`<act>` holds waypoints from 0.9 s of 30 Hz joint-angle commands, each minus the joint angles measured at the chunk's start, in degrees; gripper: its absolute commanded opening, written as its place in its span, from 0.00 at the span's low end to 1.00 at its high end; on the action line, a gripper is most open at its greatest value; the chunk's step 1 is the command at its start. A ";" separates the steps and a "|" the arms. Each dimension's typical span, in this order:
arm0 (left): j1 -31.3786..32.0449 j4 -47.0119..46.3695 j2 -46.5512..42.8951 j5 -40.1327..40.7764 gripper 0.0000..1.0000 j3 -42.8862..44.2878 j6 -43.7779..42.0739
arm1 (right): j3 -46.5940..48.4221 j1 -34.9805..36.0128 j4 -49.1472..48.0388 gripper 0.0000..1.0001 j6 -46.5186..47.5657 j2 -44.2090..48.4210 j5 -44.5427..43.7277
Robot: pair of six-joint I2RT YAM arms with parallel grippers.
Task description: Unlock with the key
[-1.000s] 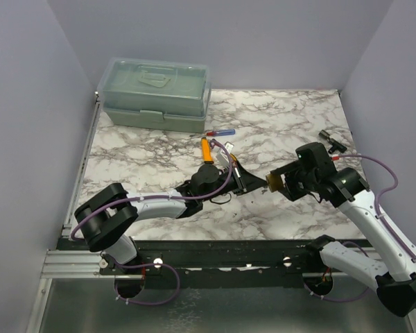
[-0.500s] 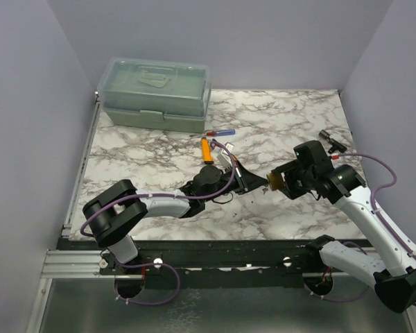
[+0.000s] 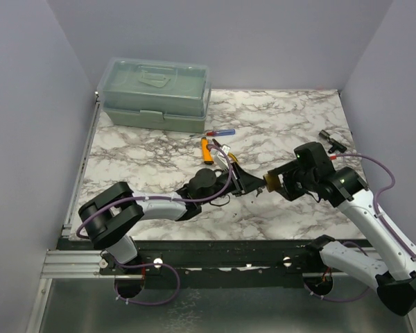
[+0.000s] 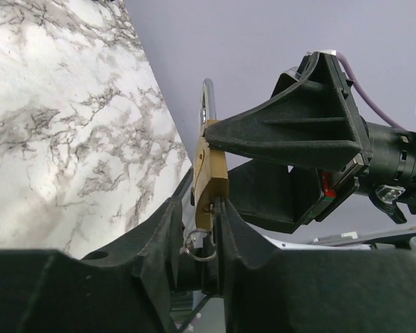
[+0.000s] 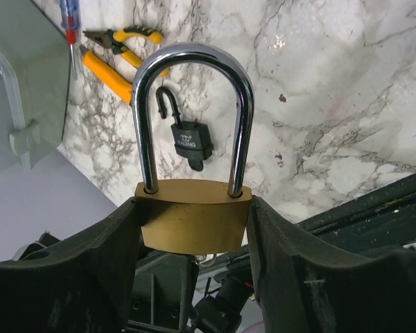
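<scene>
Left hand carries the main risk. We judge that if it turns off the keyway axis, the key may bind, bend or slip out from between the fingers. Only a short length of the key and its ring show between the fingers. If the brass padlock rotates inside the grip of the right hand, the turn is lost and the lock stays shut. A key not fully seated would also fail to turn; we cannot tell the depth of insertion.

Left hand: narrow, opening around the key directly beneath the padlock body, at lower centre of the left wrist view.

Padlock: held off the worktop, at centre right of the top view, between the two hands. Both legs of the shackle sit in the body, so we judge it not yet unlocked.

Right hand: about half open, clamped on the two sides of the brass body, with the shackle pointing away from its wrist camera.
</scene>
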State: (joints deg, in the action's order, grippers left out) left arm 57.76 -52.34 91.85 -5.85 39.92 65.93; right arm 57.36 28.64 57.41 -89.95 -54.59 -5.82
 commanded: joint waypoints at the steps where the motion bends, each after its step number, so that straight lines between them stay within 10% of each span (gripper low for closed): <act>1: 0.38 -0.66 -2.91 1.45 0.34 -3.15 -1.69 | 2.26 0.86 -2.87 0.00 -0.94 1.92 2.87; 18: 0.34 19.71 -27.16 0.89 0.64 -11.29 -10.82 | 5.09 0.89 -2.73 0.00 13.66 1.84 -0.86; 27: 0.34 38.01 -37.41 1.64 0.81 -7.75 -16.60 | 6.55 0.94 -15.63 0.00 32.95 -3.37 15.85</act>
State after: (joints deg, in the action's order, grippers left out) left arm 57.89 -24.93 57.65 -5.50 29.71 53.34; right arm 62.22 29.32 52.21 -66.30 -56.75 -0.16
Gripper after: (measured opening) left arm 0.792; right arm 0.591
